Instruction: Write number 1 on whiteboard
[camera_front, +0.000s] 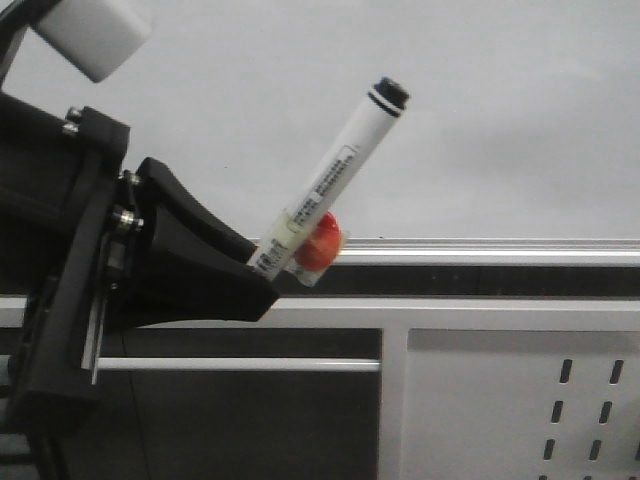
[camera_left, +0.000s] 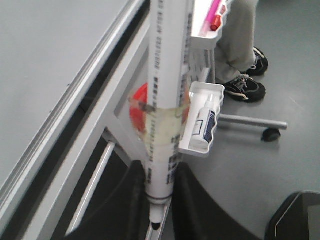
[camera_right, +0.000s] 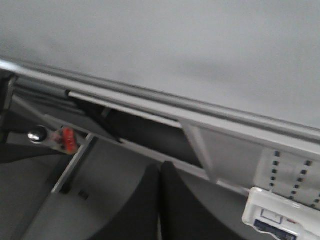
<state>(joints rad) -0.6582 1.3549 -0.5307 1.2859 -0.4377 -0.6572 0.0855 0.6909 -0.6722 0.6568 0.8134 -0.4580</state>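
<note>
My left gripper (camera_front: 262, 270) (camera_left: 160, 167) is shut on a white marker (camera_front: 335, 175) (camera_left: 167, 85) with a red piece (camera_front: 318, 242) taped to its barrel. The marker slants up and to the right in front of the whiteboard (camera_front: 480, 110) (camera_right: 175, 45), above its silver rail (camera_front: 480, 246). Whether its black-ringed end (camera_front: 390, 95) touches the board cannot be told. A narrow dark tip (camera_left: 156, 220) sits low between the fingers. The number 1 is out of view. My right gripper (camera_right: 159, 172) is shut on nothing, below the rail.
A white slotted panel (camera_front: 520, 400) hangs under the rail. A white block (camera_front: 90, 35) sits at the front view's top left. White trays (camera_left: 202, 145) (camera_right: 282, 215) hold a bottle and pens. A person's shoes (camera_left: 245, 85) and a chair wheel (camera_left: 271, 134) are on the floor.
</note>
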